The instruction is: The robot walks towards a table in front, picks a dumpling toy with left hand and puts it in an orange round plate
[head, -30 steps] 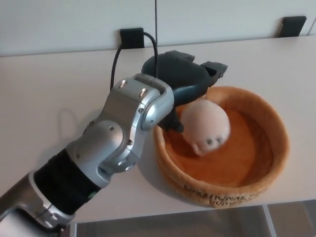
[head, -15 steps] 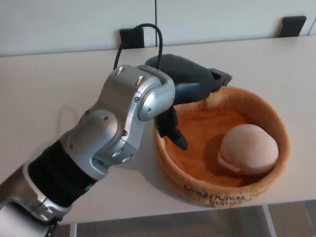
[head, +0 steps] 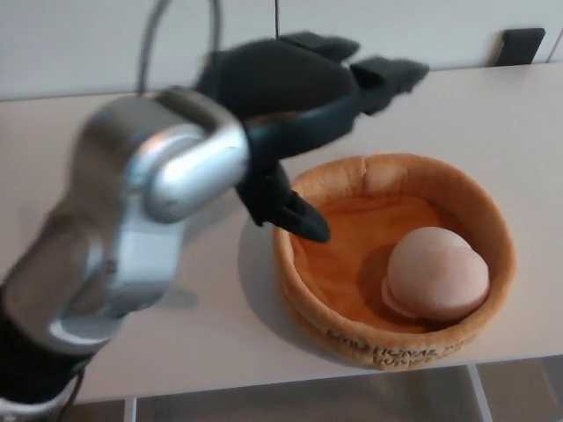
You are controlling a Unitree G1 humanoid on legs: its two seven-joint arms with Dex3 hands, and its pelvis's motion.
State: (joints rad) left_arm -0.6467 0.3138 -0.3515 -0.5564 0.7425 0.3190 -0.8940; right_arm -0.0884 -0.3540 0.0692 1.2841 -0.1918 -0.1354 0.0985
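Now that the dumpling toy has dropped into the lower right of the orange round plate, the left hand, fingers spread and empty, lifts toward the upper centre, leaving the placement apparently done.

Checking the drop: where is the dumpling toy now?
In the head view, the dumpling toy lies inside the orange plate, on its right side, clear of the open left hand.

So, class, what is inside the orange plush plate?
The dumpling toy lies alone inside the orange plate, toward its right side. The plate floor beneath it is hidden. The open left hand holds nothing.
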